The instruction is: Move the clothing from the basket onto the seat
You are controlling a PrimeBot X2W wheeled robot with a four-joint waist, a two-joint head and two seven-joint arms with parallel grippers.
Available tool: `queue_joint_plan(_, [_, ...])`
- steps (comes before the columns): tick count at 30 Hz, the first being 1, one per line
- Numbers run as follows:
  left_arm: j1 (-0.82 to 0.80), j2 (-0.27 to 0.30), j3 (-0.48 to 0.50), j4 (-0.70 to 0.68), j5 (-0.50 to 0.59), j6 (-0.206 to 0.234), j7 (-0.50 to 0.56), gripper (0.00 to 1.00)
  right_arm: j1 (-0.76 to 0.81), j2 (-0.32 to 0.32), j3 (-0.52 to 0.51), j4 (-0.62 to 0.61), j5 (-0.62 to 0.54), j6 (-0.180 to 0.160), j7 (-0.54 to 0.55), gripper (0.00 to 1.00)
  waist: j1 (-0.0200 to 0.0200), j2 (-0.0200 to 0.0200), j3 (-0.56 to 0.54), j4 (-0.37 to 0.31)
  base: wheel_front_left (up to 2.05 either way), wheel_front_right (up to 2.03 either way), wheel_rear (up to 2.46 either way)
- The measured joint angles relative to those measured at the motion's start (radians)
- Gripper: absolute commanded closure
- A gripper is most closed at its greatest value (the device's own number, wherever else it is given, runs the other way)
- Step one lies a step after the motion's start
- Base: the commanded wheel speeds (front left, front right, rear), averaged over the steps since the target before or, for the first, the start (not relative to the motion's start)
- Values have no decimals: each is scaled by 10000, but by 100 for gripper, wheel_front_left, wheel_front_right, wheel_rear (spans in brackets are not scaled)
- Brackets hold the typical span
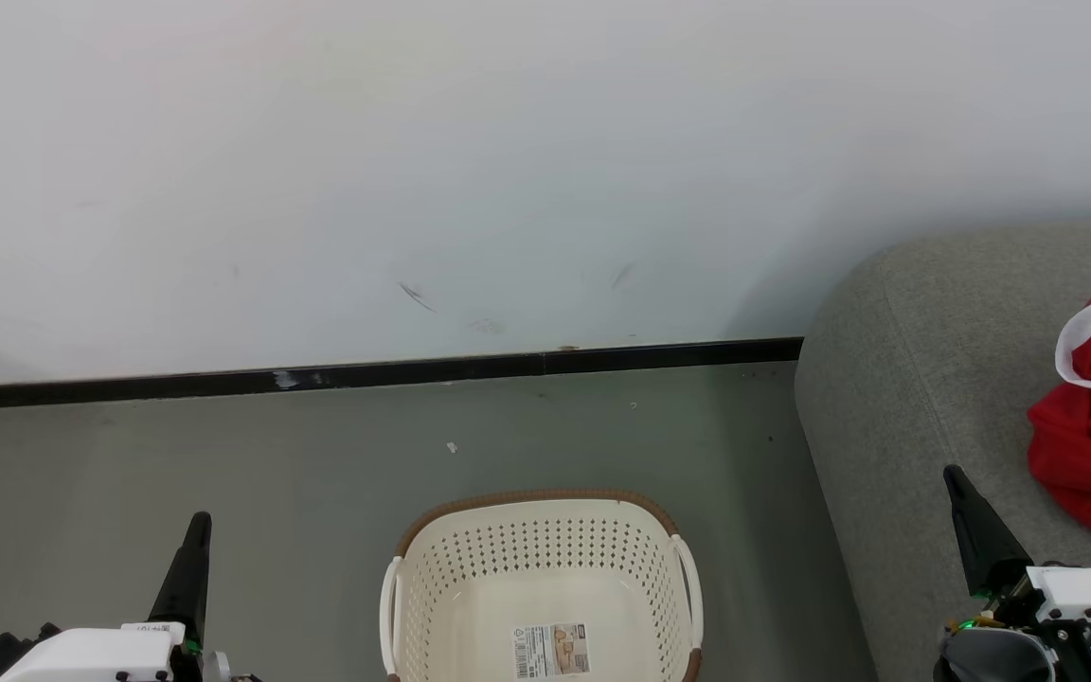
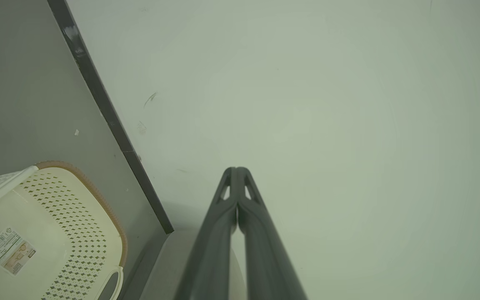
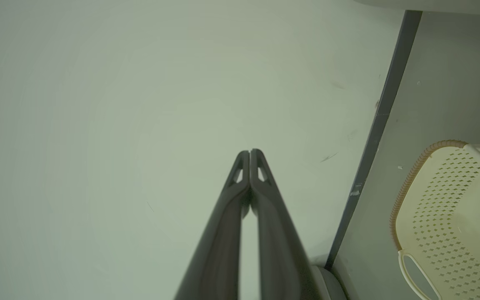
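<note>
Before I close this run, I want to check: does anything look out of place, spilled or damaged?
Nothing serious. The basket stands upright with a paper label inside; the red clothing lies crumpled on the seat. The wall carries a few dark scuffs.

The left gripper (image 1: 196,530) stands at the lower left of the head view, its two long dark fingers pressed together into one narrow blade that points up and leans slightly right toward its tip. Its white wrist housing (image 1: 96,655) sits below it at the bottom edge. The right gripper (image 1: 958,485) stands at the lower right, likewise closed, its dark blade leaning left toward its tip, with a white wrist block (image 1: 1090,587) and a dark rounded joint (image 1: 991,658) beneath. In the left wrist view the left fingers (image 2: 217,233) meet at the tips, with a thin slit lower down; in the right wrist view the right fingers (image 3: 275,233) meet the same way. Both grippers are empty.
</note>
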Motion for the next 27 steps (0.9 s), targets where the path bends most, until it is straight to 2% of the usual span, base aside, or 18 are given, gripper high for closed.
queue_joint_plan(27, [-16,0,4,40,2,-2,10,100,0,-4,2,4,2,0,0,100,-1,0,-1,0,0,0,0])
